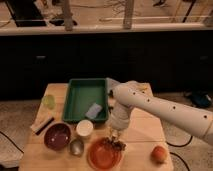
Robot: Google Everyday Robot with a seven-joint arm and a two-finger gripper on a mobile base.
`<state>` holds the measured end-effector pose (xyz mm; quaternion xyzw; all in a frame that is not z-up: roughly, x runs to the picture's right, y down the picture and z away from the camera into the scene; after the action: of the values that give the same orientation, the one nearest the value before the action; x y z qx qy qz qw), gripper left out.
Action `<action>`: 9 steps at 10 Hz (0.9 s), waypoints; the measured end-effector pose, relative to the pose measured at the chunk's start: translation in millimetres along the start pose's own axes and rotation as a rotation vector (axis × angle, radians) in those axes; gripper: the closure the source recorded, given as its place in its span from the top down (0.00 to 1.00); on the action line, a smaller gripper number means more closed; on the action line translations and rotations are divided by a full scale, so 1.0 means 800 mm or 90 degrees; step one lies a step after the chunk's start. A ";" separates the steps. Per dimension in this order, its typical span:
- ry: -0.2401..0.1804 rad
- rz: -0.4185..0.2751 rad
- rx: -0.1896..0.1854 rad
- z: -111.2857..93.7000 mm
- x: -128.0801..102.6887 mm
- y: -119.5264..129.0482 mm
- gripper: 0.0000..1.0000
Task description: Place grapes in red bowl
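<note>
Grapes [119, 144], a small dark purple-brown cluster, hang at the far right rim of the wide, shallow orange-red bowl [102, 156], seemingly pinched in the white arm's two-finger gripper [115, 138], which points down at a slant so the fruit can drop inside. That bowl looks otherwise bare, as does the dark maroon bowl [57, 136] to its left, while the green rectangular tray [75, 100] behind holds one pale blue-grey pad [93, 111].

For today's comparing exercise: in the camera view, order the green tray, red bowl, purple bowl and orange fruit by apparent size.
1. Green tray
2. Red bowl
3. Purple bowl
4. Orange fruit
The end effector hangs at the red bowl's rim, by the grapes.
</note>
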<state>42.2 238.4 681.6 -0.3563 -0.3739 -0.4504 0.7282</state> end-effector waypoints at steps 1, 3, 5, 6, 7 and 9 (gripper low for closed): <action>-0.001 0.000 0.000 0.000 0.000 0.000 0.08; -0.001 -0.003 -0.001 0.001 0.000 -0.002 0.22; -0.001 -0.005 -0.002 0.001 0.000 -0.003 0.39; -0.001 -0.006 -0.002 0.001 0.000 -0.004 0.52; -0.001 -0.007 -0.002 0.001 0.000 -0.004 0.61; -0.002 -0.008 -0.003 0.001 0.000 -0.005 0.78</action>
<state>38.6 237.8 683.1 -0.3560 -0.3762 -0.4553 0.7242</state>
